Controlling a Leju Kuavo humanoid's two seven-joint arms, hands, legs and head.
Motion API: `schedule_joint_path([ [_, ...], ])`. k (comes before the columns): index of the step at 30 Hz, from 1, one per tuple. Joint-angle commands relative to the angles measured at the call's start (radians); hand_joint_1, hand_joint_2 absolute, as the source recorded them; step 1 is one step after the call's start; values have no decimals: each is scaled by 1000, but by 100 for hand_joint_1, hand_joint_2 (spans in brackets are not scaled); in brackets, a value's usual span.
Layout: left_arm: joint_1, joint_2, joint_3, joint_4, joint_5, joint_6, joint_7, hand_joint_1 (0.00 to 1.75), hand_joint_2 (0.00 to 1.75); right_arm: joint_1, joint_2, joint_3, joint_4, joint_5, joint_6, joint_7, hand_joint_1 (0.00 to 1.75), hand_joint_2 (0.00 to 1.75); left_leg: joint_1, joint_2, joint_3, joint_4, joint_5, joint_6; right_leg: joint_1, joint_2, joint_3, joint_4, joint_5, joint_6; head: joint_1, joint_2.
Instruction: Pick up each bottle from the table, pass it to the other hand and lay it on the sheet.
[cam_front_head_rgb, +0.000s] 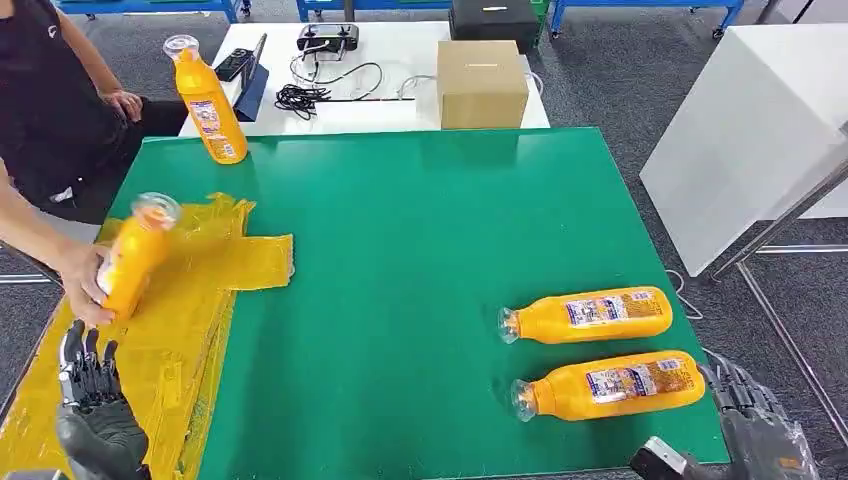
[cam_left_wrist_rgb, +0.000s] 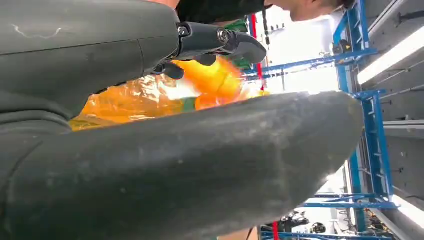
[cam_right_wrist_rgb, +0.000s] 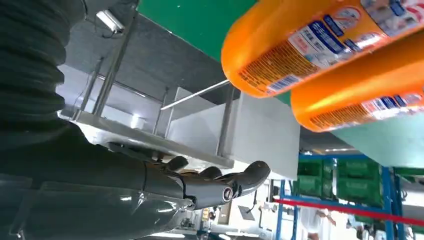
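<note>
Two bottles lie side by side on the green tabletop (cam_front_head_rgb: 420, 250) near the right hand (cam_front_head_rgb: 755, 425): near bottle (cam_front_head_rgb: 608, 384) and far bottle (cam_front_head_rgb: 588, 315), both caps pointing left, bases toward the hand, not touching each other as far as head view shows. Right hand sits just off the tabletop's corner, just beside the near bottle's base; fingers (cam_right_wrist_rgb: 220, 182) stretched out and apart, holding nothing. Left hand (cam_front_head_rgb: 90, 400) is raised high over the yellow sheet (cam_front_head_rgb: 180, 330), fingers extended, empty. A person's hand (cam_front_head_rgb: 82, 285) grips a third bottle (cam_front_head_rgb: 135, 255) tilted above the sheet, right next to the left fingers; blurred, so can't tell if it's being put down or taken away. Fourth bottle (cam_front_head_rgb: 208, 100) stands upright at the tabletop's far left edge. Risks, judged from here: right hand reaching for the near bottle comes in at the base end, so a push rather than a wrap could roll or slide it into the far bottle and knock both off line. Round smooth bodies lying flat roll easily. Fingers closing over both bottles at once is possible since they lie so near. Left hand moving up for the handover could hit the person's hand or the third bottle. Sheet is crumpled, a bottle laid on it may roll toward the edge.
</note>
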Motion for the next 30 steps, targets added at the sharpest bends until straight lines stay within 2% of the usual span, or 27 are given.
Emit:
schedule_joint_path([
  [1, -35, 36, -14, 61, 19, -13, 10, 0, 0, -88, 45, -24, 115, 20, 36, -35, 0, 175, 1, 0, 2, -2, 1, -1, 1, -1, 3, -3, 1, 0, 0, 0],
  [11, -56, 54, -38, 86, 28, -23, 19, 0, 0, -222, -18, 122, 261, 33, 30, -6, 0, 175, 1, 3, 2, -3, 1, -1, 1, 2, 3, -4, 2, 0, 0, 0],
  [14, -60, 57, -36, 92, 36, -24, 22, 0, 0, -257, -49, 200, 290, 21, 18, 13, 0, 175, 1, 3, 3, -2, 1, -1, 1, 2, 12, -4, 2, 0, 0, 0],
  [19, -58, 56, -31, 89, 37, -23, 23, 0, 0, -258, -62, 226, 279, 23, 21, 34, 0, 175, 0, 1, 2, -1, 1, -1, 0, 0, 11, -1, 1, 0, 0, 0],
  [26, -64, 50, -8, 95, 70, -44, 20, 0, 0, -253, -168, 350, 275, -11, 62, 98, 0, 175, 0, 2, 2, -1, 1, -1, 0, 2, 11, -2, 2, 0, 0, 0],
  [29, -67, 50, -7, 98, 73, -45, 20, 0, 0, -254, -174, 356, 281, -11, 62, 99, 0, 175, 1, 2, 1, -1, 1, -1, 1, 1, 11, -2, 2, 0, 0, 0],
  [30, -69, 49, -4, 102, 74, -46, 19, 0, 0, -260, -205, 389, 292, -28, 86, 120, 0, 175, 0, 1, 1, -1, 1, -1, 0, 1, 11, -1, 1, 0, 0, 0],
])
